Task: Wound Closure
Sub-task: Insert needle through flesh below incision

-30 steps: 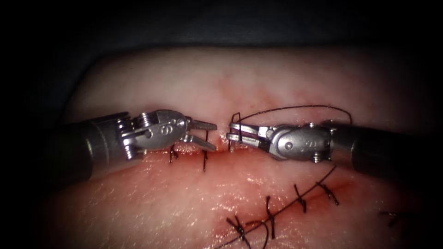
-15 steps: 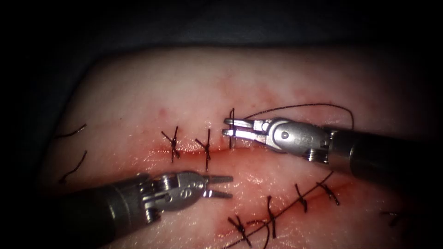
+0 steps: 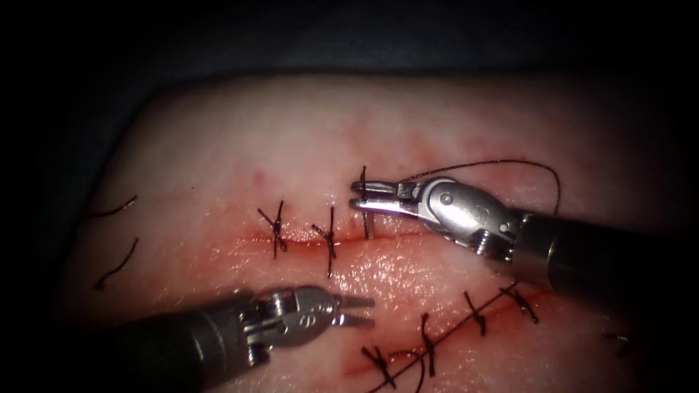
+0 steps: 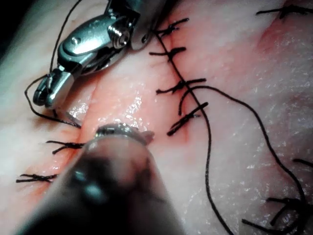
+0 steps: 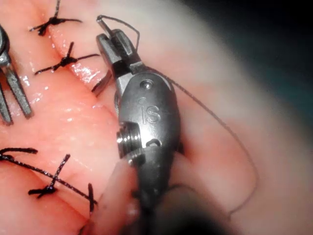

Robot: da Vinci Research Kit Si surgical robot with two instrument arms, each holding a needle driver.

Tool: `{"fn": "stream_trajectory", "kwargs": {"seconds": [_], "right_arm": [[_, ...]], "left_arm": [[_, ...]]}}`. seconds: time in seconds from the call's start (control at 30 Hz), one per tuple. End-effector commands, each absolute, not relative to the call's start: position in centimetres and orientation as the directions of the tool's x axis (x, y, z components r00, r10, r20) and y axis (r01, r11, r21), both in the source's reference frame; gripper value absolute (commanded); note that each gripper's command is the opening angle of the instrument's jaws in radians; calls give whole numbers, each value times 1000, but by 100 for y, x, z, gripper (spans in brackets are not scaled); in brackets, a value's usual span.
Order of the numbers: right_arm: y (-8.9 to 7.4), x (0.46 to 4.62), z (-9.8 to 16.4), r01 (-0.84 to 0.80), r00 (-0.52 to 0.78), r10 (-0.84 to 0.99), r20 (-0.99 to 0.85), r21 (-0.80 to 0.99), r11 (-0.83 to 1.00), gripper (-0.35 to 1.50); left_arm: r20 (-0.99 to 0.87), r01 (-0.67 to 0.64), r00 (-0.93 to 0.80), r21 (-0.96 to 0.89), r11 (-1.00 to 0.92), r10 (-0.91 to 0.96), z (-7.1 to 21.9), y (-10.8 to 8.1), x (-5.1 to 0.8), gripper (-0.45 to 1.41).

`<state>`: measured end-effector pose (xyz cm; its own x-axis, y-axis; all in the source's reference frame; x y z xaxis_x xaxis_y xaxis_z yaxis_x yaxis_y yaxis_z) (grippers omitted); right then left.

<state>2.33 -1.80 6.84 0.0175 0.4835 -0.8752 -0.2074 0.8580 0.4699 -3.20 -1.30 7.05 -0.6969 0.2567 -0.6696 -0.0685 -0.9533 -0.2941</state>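
1. My left tool (image 3: pixel 360 311) sits nearest, below the cut (image 3: pixel 306 240), fingers apart, holding nothing.
2. Two stitches (image 3: pixel 277 227) cross the cut.
3. My right tool (image 3: pixel 358 197) is clamped on the needle (image 3: pixel 369 224), which stands in the tissue (image 3: pixel 291 145); thread (image 3: pixel 495 164) loops behind.

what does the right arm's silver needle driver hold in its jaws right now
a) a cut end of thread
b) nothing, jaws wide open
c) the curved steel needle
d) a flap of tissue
c: the right arm's tool has its jaws shut across the curved steel needle, whose lower part reaches down to the cut in the tissue.
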Motion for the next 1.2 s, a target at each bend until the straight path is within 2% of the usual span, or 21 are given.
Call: {"fn": "stream_trajectory", "kwargs": {"seconds": [0.03,0.3,0.47,1.2], "right_arm": [[-175,244,685,-212,11,497,-867,484,849,-35],[-172,243,689,-276,-38,675,-737,657,702,-35],[-175,242,689,-307,-33,709,-704,682,663,-35],[-153,262,684,-12,1,693,-721,693,721,-35]], "left_arm": [[-670,-68,-697,-293,-954,255,710,-124,-326,-13],[-661,-59,-707,-299,-952,252,714,-127,-324,-13],[-657,-66,-707,-307,-949,262,713,-128,-323,-13],[-651,-47,-717,-311,-949,249,718,-131,-317,-15]]}}
